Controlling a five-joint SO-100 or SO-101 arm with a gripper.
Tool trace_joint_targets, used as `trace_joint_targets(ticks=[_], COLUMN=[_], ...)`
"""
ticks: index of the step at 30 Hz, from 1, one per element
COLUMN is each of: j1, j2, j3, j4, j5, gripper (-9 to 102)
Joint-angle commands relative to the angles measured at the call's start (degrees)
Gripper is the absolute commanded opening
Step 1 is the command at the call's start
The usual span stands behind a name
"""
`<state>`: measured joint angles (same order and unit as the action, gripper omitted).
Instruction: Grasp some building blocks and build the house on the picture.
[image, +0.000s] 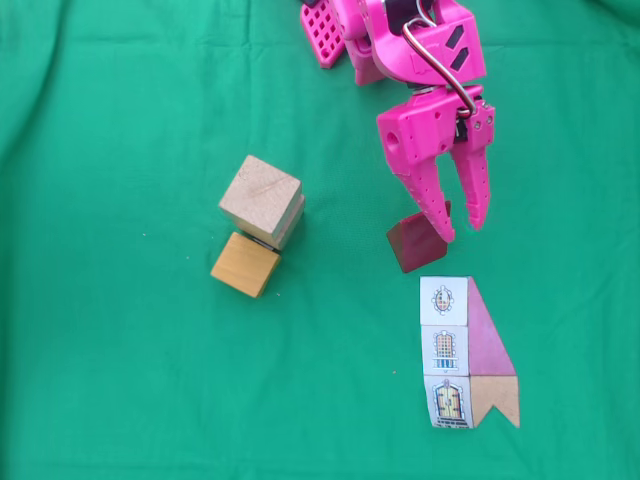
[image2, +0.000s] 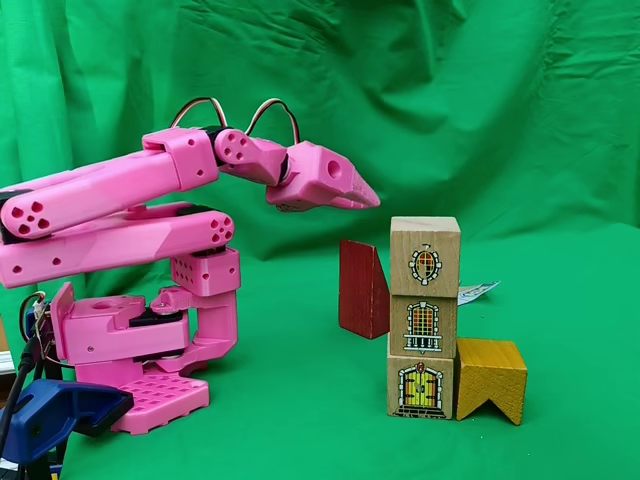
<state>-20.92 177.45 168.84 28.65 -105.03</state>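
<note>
The claw, fingers apart and empty, hangs above the dark red wedge, apparently lined up to take it as the roof. The wedge stands on the green bench, apart from the stack of pale cubes and the orange notched block beside it. The picture lies flat as reference. From the side, the stack hides most of it; from above, the cube count cannot be told.

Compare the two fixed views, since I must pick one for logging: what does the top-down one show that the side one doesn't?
From above: the printed picture and the gripper with open fingers. From the side: three pale cubes stacked, their window and door drawings, the arm's base. Both: the dark red wedge and orange block.
</note>
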Motion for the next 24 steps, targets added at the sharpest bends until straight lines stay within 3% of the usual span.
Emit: trace_joint_targets(ticks=[1, 14, 24], j1=[0.6, 2.1, 6.9], j2=[0.4, 4.3, 5.0], j3=[-0.2, -0.2, 5.4], j4=[-0.6, -0.4, -0.8], j5=[0.4, 0.4, -0.4], gripper=[16, 28, 29])
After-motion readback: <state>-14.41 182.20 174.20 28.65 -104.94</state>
